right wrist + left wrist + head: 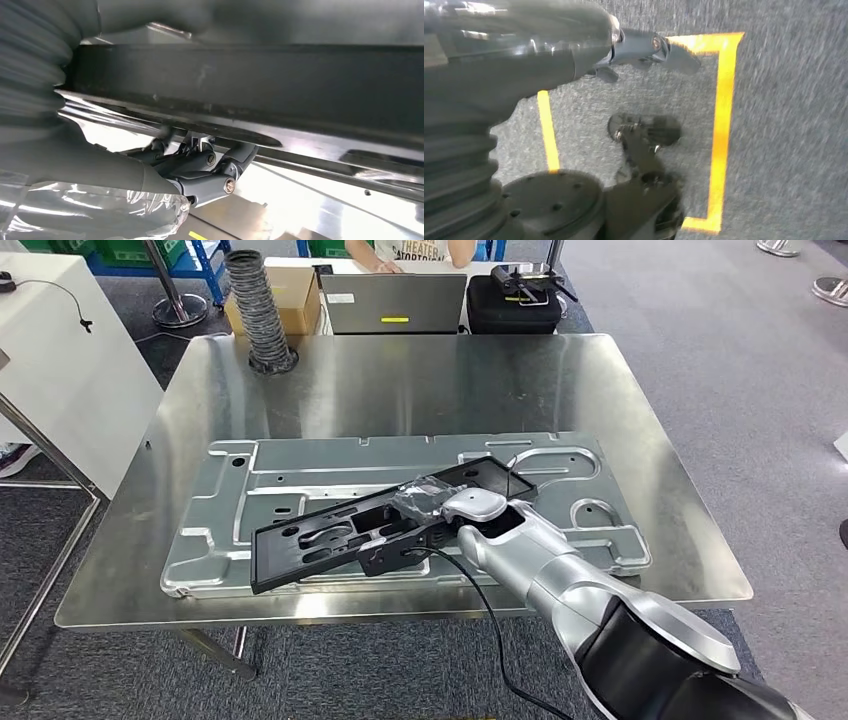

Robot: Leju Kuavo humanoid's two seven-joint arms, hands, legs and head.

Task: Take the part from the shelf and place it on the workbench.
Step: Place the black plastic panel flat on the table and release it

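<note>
A long black flat part [335, 537] with cut-outs lies slantwise over a large silver stamped panel [300, 465] on the steel workbench [400, 380]. My right hand [445, 508], wrapped in clear film, grips the part near its far right end, thumb on top. In the right wrist view the dark fingers [202, 175] curl under the black part's edge [250, 85]. My left hand [649, 50] hangs over grey carpet with yellow tape lines [721, 130], fingers stretched out and holding nothing.
At the bench's far side stand a ribbed grey hose [262, 310], a cardboard box [290, 295], a grey laptop [392, 302] and a black case [513, 302], with a person seated behind. A white cabinet [60, 370] stands at the left.
</note>
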